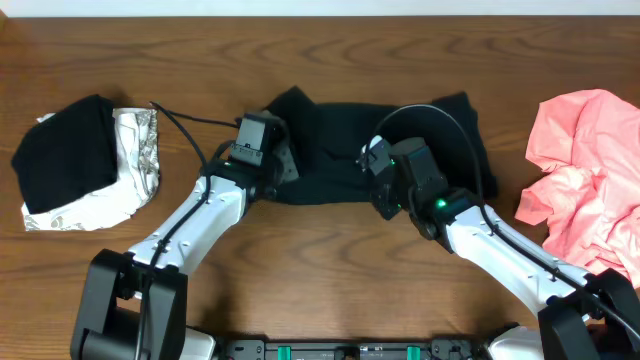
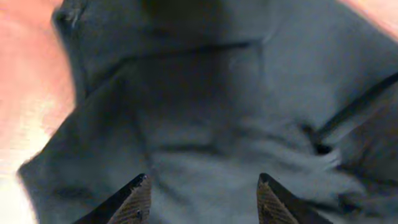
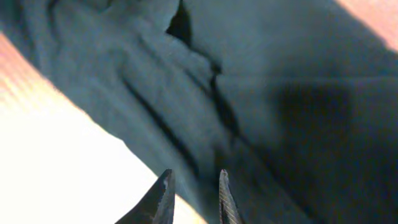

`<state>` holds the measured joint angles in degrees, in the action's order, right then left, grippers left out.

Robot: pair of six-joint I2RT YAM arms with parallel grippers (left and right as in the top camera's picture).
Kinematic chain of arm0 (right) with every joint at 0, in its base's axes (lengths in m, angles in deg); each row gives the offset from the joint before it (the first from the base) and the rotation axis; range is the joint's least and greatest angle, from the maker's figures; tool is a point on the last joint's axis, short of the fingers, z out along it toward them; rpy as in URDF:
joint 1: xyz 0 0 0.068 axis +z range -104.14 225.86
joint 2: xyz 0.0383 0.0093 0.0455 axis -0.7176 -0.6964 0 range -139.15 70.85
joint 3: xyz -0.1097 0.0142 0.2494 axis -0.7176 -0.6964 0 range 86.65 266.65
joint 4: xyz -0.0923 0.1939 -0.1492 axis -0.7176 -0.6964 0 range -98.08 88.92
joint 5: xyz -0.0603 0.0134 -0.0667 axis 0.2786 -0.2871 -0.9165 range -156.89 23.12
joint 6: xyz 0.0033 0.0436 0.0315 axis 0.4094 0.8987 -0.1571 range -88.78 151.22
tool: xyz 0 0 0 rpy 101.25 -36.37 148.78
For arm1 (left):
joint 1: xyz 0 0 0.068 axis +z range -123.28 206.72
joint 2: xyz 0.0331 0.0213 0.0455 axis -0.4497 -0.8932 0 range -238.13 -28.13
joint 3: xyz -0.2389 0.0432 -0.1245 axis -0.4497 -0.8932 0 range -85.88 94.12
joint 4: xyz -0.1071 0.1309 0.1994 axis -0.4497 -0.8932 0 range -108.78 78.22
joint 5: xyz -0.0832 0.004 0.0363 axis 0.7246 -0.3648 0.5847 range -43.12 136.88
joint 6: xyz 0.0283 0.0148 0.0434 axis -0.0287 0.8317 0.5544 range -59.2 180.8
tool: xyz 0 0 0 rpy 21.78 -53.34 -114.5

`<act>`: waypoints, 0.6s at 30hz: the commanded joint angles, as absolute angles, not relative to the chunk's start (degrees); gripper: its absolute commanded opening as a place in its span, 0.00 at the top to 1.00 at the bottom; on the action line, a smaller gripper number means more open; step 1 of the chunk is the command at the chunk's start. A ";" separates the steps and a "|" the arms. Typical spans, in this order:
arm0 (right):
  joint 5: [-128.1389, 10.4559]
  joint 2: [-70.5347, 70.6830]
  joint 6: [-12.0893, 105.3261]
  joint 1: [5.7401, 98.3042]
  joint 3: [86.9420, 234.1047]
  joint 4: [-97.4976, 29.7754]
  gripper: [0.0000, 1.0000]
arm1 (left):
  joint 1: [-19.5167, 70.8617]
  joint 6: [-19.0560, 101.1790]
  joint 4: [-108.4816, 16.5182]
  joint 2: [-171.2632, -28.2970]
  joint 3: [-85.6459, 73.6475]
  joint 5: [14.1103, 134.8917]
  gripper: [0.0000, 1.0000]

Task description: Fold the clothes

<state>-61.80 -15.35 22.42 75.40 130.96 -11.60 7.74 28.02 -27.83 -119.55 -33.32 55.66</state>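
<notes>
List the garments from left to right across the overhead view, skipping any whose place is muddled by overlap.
folded black garment → black T-shirt → salmon-pink garment

The overhead view is evenly lit and sharp, while both wrist views are soft and blurred, the black T-shirt (image 2: 217,124) greyish and the table (image 3: 68,177) blown out to white glare.
</notes>
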 commanded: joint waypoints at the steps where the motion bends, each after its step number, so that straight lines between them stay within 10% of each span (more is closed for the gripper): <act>1: -59.64 -14.95 21.09 75.05 131.75 -13.46 0.77 | 7.65 28.57 -31.15 -120.03 -32.29 55.38 0.45; 18: -68.10 -17.49 25.94 69.28 131.75 -21.35 0.80 | 7.65 28.59 -36.18 -120.10 -33.87 55.18 0.32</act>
